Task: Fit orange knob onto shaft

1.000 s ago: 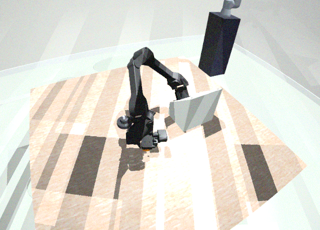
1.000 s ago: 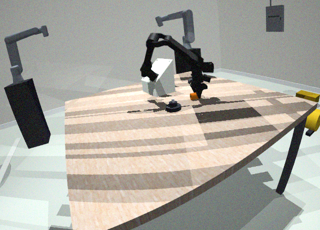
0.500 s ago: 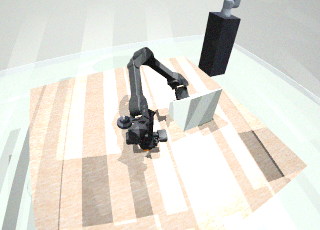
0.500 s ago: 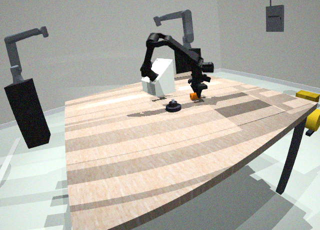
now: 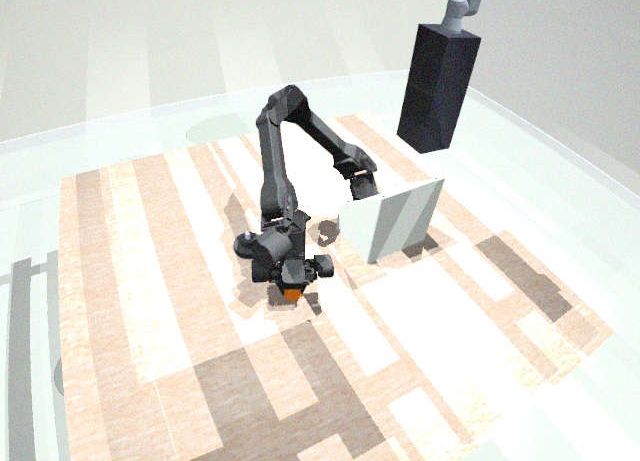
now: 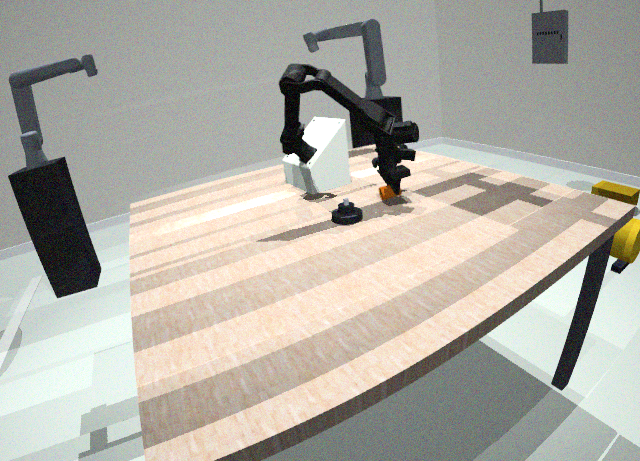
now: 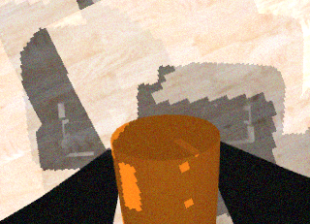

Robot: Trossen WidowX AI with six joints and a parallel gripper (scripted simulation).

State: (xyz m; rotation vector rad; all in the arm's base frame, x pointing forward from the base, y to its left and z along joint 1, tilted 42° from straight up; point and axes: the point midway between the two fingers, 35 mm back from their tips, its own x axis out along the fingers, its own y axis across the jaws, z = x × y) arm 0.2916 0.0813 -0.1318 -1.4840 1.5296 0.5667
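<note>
The orange knob lies on its side between the fingers, at or just above the table. My gripper points down and is shut on it, one black finger against each side in the wrist view. One round end of the knob shows there, with a thin mark; its hole cannot be made out. The black round pedestal stands apart from the knob, with the silver shaft upright on top. The shaft's flat side is too small to tell.
A white box with a slanted face stands on the wooden table, by the arm's base. Patchy shadows cross the table. Dark stands with grey arms are beyond the table.
</note>
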